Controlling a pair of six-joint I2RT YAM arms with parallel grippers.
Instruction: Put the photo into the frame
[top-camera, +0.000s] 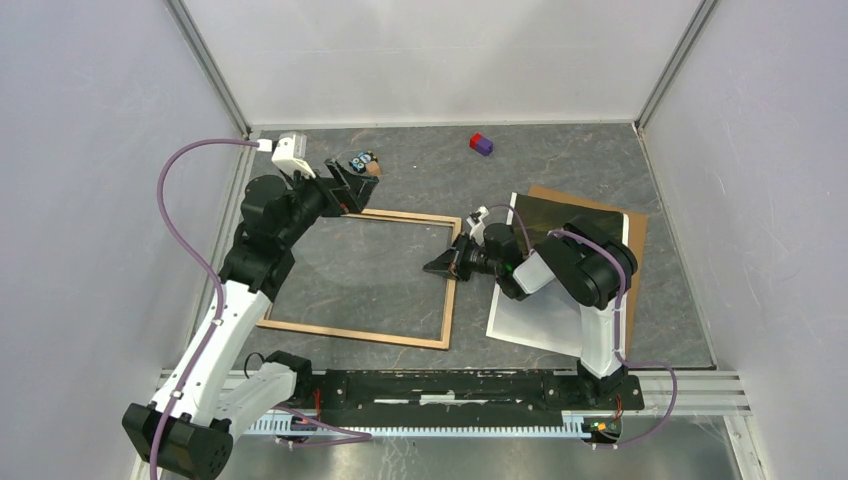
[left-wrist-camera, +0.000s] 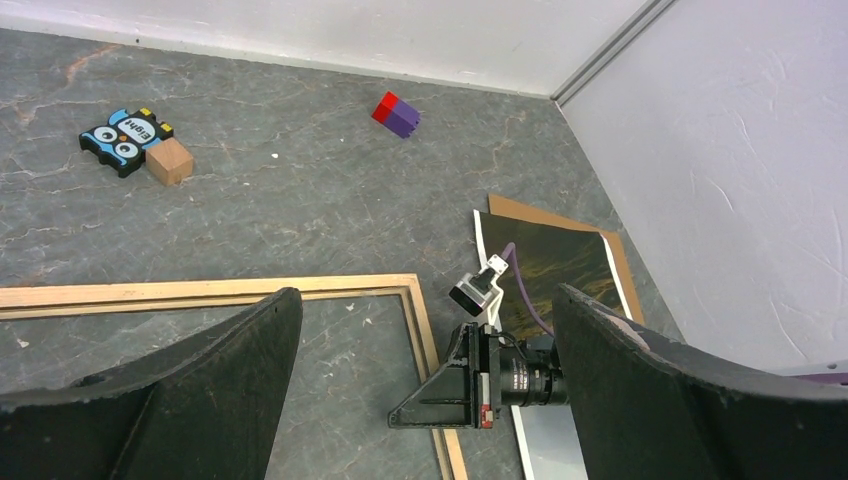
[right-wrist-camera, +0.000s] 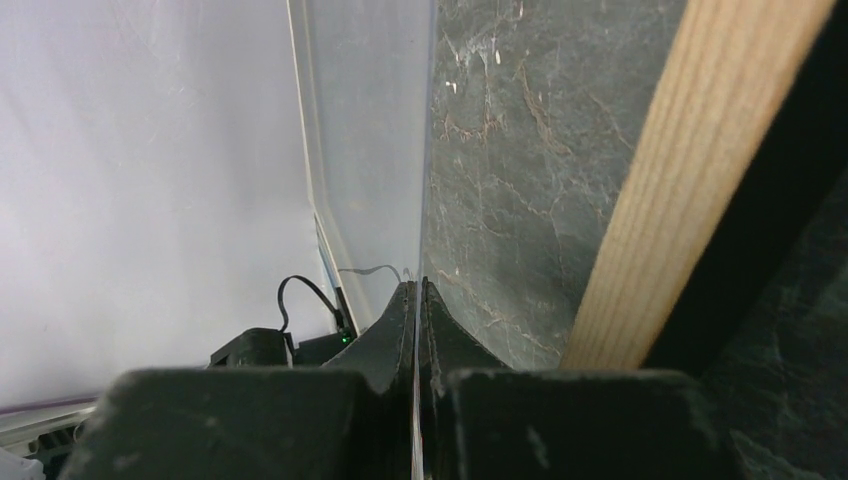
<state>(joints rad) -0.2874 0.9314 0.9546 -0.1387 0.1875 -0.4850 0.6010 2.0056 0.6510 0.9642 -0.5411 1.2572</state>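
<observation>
Presently, item by item in descending order: the grey stone-patterned table (top-camera: 560, 165) is carrying everything. The frame (top-camera: 350, 333) is lying flat at centre-left, light wood side up, its opening showing bare table. The photo (top-camera: 530, 320) is lying flat just to the right of the frame and outside it, landscape side up with a white margin. It is resting on the brown backing board (top-camera: 639, 235), whose edges are showing past it at the far and right sides. The right arm is reaching across the photo, and the right gripper (top-camera: 435, 267) is sitting low over the frame's right rail. Its fingers are pressing flat together, with nothing visibly between them, so the photo is not being held. The left gripper (top-camera: 345, 188) is hovering over the frame's far rail with its fingers spread wide and holding nothing. The smaller lots are lying well apart at the far side: an owl-printed tile (left-wrist-camera: 125, 140) touching a wooden cube (left-wrist-camera: 169, 162), and a red-and-purple block (top-camera: 481, 144). As for hazards, the closed right fingertips are riding so near the rail that a sideways move is likely to shove the frame askew. The glossy sheet is lying flush on the board, so fingers trying for an edge risk skidding, creasing a corner or dragging the board along. Since the frame is only slightly larger than the photo, a skewed approach would probably leave an edge perching on a rail instead of seating inside.
</observation>
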